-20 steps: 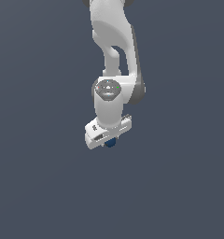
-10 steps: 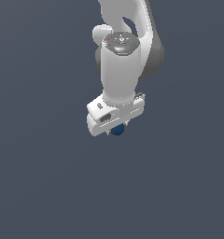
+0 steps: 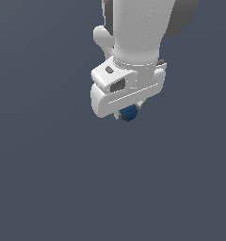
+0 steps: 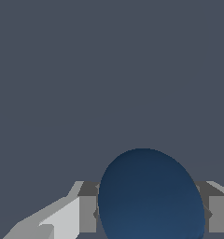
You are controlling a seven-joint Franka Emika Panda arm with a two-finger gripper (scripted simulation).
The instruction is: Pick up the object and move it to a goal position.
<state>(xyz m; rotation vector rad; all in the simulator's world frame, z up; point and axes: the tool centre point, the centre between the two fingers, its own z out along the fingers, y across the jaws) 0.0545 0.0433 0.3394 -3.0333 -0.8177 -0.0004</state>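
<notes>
Since earlier frames: arm looming larger in exterior view, carrying load along. Gripper (image 3: 127, 112) clamping small dark blue ball (image 3: 129, 112) directly between fingers (image 4: 87, 214), ball protruding just beneath. No goal marker showing; carry heading undeterminable.

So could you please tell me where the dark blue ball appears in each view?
Exterior view: the ball peeks out beneath the white pincer, slightly above centre.
Wrist view: the ball fills the lower middle, between the fingers.
Shared landmark: the pincer's fingers flanking the ball.
</notes>
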